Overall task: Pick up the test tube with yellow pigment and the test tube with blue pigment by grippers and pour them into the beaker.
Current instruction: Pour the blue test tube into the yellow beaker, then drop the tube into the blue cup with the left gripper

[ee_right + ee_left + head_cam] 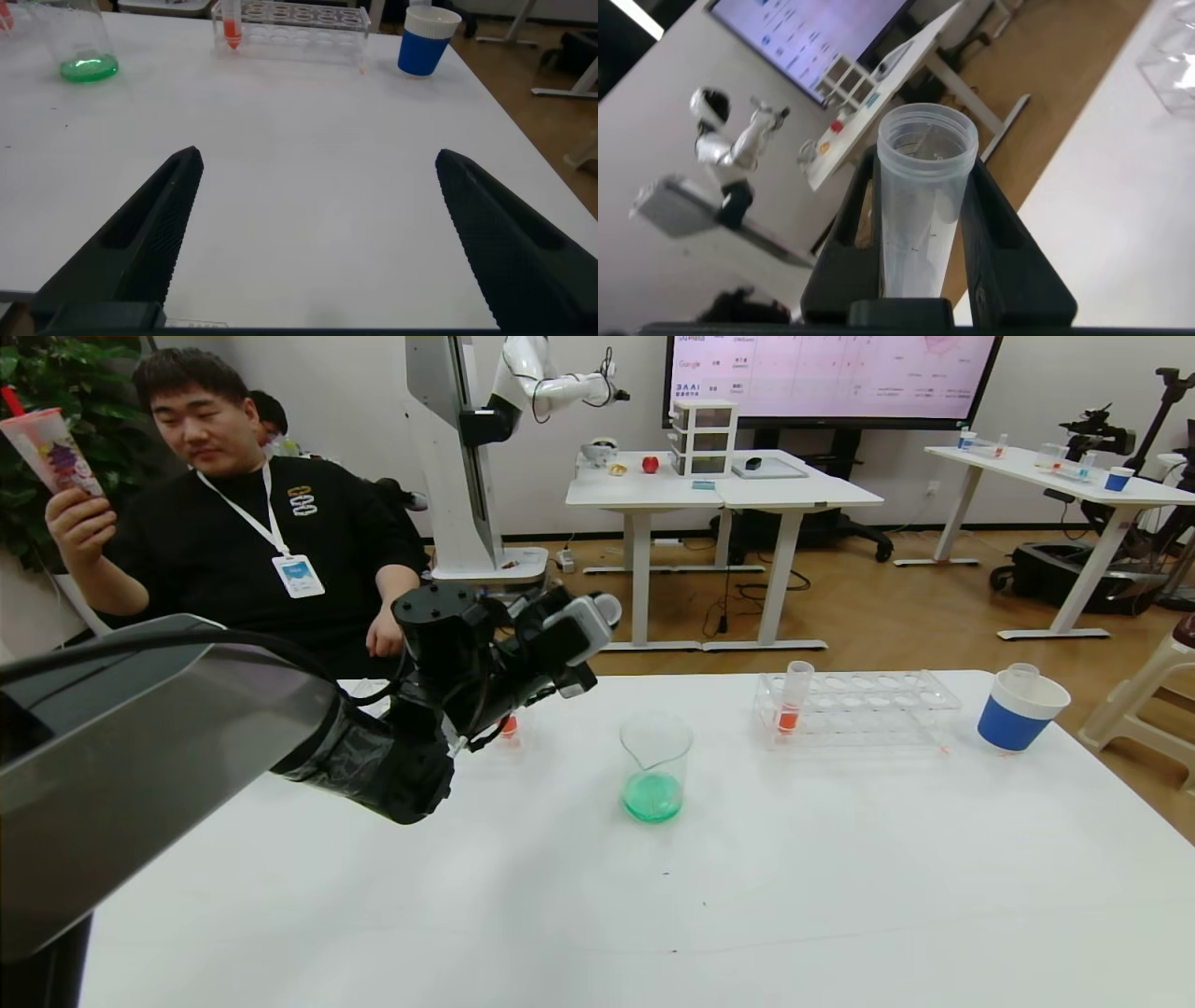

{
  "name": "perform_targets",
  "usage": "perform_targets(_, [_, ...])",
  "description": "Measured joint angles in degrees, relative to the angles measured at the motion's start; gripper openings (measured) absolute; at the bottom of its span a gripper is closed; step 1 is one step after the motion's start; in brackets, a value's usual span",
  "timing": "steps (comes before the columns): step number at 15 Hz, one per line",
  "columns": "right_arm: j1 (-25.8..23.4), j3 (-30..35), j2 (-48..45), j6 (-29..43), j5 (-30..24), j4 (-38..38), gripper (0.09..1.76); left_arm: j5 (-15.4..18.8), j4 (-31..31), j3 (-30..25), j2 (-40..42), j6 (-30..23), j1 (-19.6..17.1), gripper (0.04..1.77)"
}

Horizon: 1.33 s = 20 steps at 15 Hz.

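My left gripper [926, 161] is shut on a clear, empty test tube [924, 201], with its open mouth pointing away from the wrist. In the head view the gripper [586, 633] holds the tube [590, 616] raised above the table, left of and behind the beaker [655, 767]. The beaker stands at the table's middle with green liquid in its bottom, and also shows in the right wrist view [86, 56]. No tube with yellow or blue liquid is in view. My right gripper [318, 157] is open and empty above bare tabletop at the near right.
A clear tube rack [864, 707] at the back right holds one tube with orange-red liquid [792, 702]. A blue-and-white paper cup [1018, 711] with an empty tube in it stands right of the rack. Another orange-red tube [509, 726] shows behind my left arm. A seated person [252, 523] is beyond the table's far left.
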State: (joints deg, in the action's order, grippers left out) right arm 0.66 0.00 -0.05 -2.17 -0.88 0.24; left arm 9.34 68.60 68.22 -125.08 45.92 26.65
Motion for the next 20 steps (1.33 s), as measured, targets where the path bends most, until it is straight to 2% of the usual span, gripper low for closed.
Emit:
perform_targets(3, [-0.02, 0.0, 0.0, 0.0, -0.02, 0.02, 1.74, -20.3, 3.45, 0.24, 0.24, -24.02, 1.43, 0.49])
perform_targets(5, [0.02, 0.0, 0.0, 0.0, -0.02, 0.0, 1.74, -30.83, 0.87, 1.73, 0.29, -37.8, 2.76, 0.49])
perform_targets(7, [0.0, 0.0, 0.0, 0.02, -0.02, 0.02, 1.74, -36.84, -6.39, 2.5, 0.51, -48.26, 3.58, 0.49])
perform_targets(8, [0.02, 0.0, 0.0, 0.02, -0.02, 0.0, 1.74, -38.57, -9.25, 2.69, 0.6, -51.57, 3.69, 0.49])
perform_targets(12, [0.0, 0.0, 0.0, 0.0, -0.02, 0.02, 1.74, -38.78, -10.34, 3.22, 0.79, -51.9, 3.61, 0.49])
perform_targets(15, [-0.02, 0.0, 0.0, 0.0, -0.02, 0.02, 1.74, -36.16, -13.64, 2.58, 3.02, -49.53, -0.11, 0.49])
perform_targets(18, [0.02, 0.0, 0.0, 0.0, -0.05, 0.0, 1.74, -30.09, -16.68, 0.83, 7.5, -48.92, -8.37, 0.49])
perform_targets(20, [0.02, 0.0, 0.0, 0.0, -0.02, 0.0, 1.74, -25.98, -16.84, -1.29, 10.24, -48.2, -15.76, 0.49])
